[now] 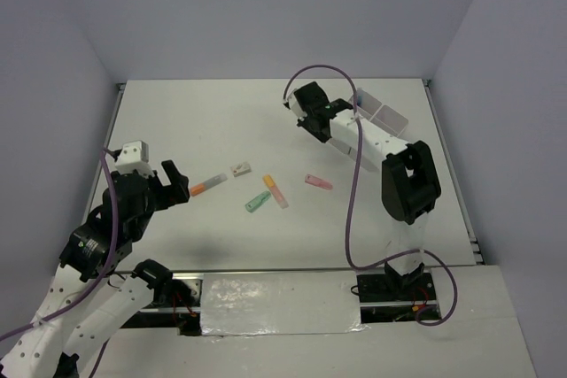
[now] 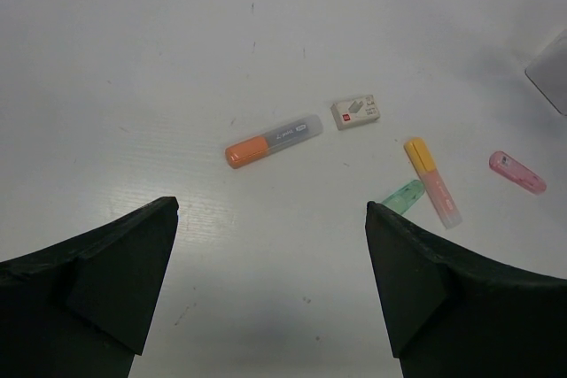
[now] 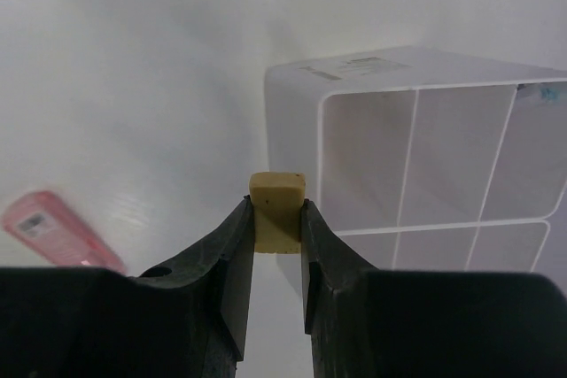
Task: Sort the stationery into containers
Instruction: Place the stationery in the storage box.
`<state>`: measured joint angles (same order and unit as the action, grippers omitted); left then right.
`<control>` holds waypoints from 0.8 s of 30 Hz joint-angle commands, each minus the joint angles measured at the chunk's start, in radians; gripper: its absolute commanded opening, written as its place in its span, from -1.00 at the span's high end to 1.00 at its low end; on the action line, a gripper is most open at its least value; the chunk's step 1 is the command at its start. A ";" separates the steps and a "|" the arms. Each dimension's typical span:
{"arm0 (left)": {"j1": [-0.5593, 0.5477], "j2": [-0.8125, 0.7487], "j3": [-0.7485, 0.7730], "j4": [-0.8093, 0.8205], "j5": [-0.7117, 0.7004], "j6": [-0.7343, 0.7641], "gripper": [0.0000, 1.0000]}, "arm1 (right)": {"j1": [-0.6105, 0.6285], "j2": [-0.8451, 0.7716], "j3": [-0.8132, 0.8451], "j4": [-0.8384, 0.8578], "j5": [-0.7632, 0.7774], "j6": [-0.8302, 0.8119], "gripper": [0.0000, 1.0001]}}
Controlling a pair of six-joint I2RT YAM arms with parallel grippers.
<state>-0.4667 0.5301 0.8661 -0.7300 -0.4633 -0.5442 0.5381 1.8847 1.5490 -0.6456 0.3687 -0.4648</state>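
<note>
My left gripper (image 1: 177, 185) (image 2: 271, 205) is open and empty, well above the table, short of an orange marker (image 1: 206, 185) (image 2: 272, 140). Beyond lie a small white eraser (image 1: 240, 168) (image 2: 356, 113), a yellow-capped pink marker (image 1: 275, 191) (image 2: 432, 181), a green marker (image 1: 258, 202) (image 2: 403, 196) and a pink marker (image 1: 318, 181) (image 2: 517, 172) (image 3: 58, 229). My right gripper (image 1: 299, 104) (image 3: 275, 204) is shut on a tan eraser (image 3: 277, 190), held above the table just left of the white six-compartment box (image 1: 383, 113) (image 3: 292, 104). Something blue (image 3: 542, 92) shows in a far compartment.
White walls close the table at the back and both sides. The right arm's purple cable (image 1: 350, 219) loops over the table's right half. A corner of the box (image 2: 554, 73) shows at the right edge of the left wrist view.
</note>
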 commanded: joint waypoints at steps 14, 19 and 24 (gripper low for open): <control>0.003 0.013 0.005 0.063 0.051 0.047 -0.99 | -0.132 0.088 0.076 0.030 0.131 -0.115 0.82; 0.003 0.018 0.004 0.064 0.055 0.050 -0.99 | -0.144 0.102 0.082 0.034 0.124 -0.112 0.50; 0.003 0.018 0.005 0.067 0.058 0.052 -0.99 | -0.145 0.099 0.085 0.026 0.104 -0.095 0.24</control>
<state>-0.4667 0.5461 0.8658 -0.7090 -0.4133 -0.5213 0.3939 1.9938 1.6112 -0.6403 0.4759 -0.5671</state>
